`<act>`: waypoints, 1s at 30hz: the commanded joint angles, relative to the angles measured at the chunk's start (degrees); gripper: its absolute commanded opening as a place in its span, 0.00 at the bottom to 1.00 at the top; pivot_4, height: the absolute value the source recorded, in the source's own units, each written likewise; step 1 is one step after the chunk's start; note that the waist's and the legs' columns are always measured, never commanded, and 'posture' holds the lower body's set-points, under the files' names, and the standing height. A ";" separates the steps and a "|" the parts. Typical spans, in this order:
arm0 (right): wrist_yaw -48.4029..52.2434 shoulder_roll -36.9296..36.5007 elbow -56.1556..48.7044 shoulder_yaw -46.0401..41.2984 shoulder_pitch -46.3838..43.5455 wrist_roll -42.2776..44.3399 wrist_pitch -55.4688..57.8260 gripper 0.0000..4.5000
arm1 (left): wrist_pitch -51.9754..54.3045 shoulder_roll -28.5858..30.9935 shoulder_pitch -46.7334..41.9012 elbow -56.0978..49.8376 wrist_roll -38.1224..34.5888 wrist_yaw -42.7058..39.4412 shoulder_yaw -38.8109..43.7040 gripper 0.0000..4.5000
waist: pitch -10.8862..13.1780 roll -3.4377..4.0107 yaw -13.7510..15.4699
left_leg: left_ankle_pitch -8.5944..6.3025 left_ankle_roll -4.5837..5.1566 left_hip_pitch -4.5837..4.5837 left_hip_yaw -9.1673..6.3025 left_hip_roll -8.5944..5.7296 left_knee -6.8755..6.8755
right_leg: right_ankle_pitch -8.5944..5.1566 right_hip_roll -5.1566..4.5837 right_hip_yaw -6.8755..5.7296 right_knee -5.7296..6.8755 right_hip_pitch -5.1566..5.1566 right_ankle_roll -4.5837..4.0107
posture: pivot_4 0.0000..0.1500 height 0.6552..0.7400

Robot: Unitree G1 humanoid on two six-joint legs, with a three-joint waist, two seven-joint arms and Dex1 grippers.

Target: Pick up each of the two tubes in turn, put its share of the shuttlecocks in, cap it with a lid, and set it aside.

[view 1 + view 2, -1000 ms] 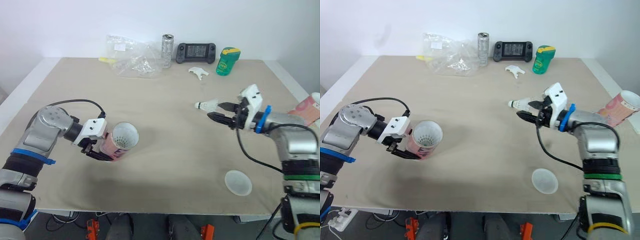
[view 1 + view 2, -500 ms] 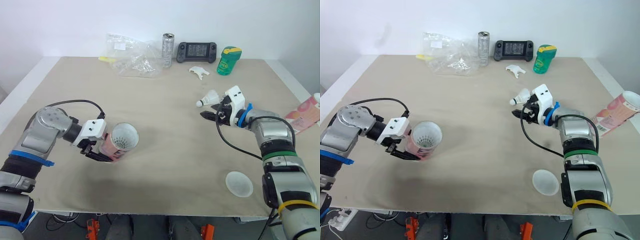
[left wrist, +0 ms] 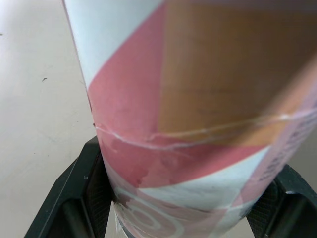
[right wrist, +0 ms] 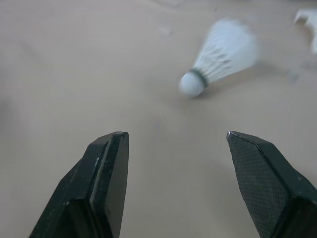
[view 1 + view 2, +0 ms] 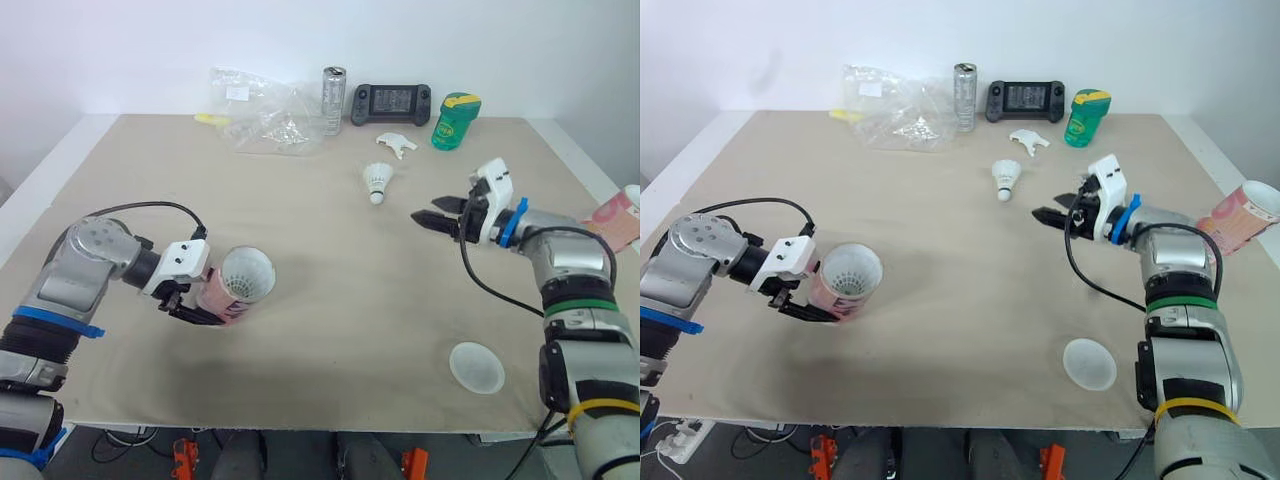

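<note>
A pink-and-white cardboard tube is clamped in the left gripper near the table's left edge. For loading, the white feathered shuttlecock toward the far edge must be grasped by the spread-open right gripper.

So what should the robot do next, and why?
Probably move the right end effector over to the shuttlecock and close on it: it lies loose on the table, the end effector is open and empty, and the left end effector holds the tube waiting.

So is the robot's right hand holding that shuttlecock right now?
No, the right hand is open with nothing between its fingers, and the shuttlecock is apart from it, beyond the fingertips.
</note>
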 commanded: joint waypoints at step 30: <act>-0.73 14.11 -1.48 3.99 -8.72 -4.25 -5.36 0.76 | -0.23 -0.26 1.22 -0.28 1.02 0.03 -0.46 0.70 | 0.00 0.02 0.00 | 0.00 0.00 0.01 -0.02 0.00 0.00 | 0.01 0.00 -0.01 0.04 0.00 0.00 | 1.00 0.78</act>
